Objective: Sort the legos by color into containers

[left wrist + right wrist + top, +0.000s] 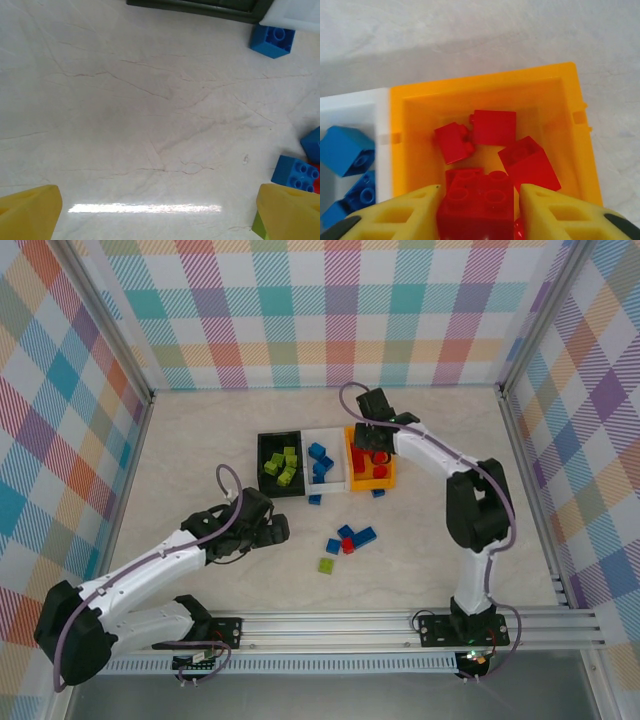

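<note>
My right hand (479, 187) lets go of a red studded plastic brick (477, 202) over the orange-yellow plastic bin (485, 86), where reds belong.

The scene is lit brightly and evenly from above, a white glare streak is thrown on the surface (150, 125), and soft shadows are cast.

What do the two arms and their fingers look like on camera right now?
The left arm and right arm both have white links with black joints and a mauve cable looping alongside. The fingers are yellow, wedge-shaped plastic with cut-outs.
</note>
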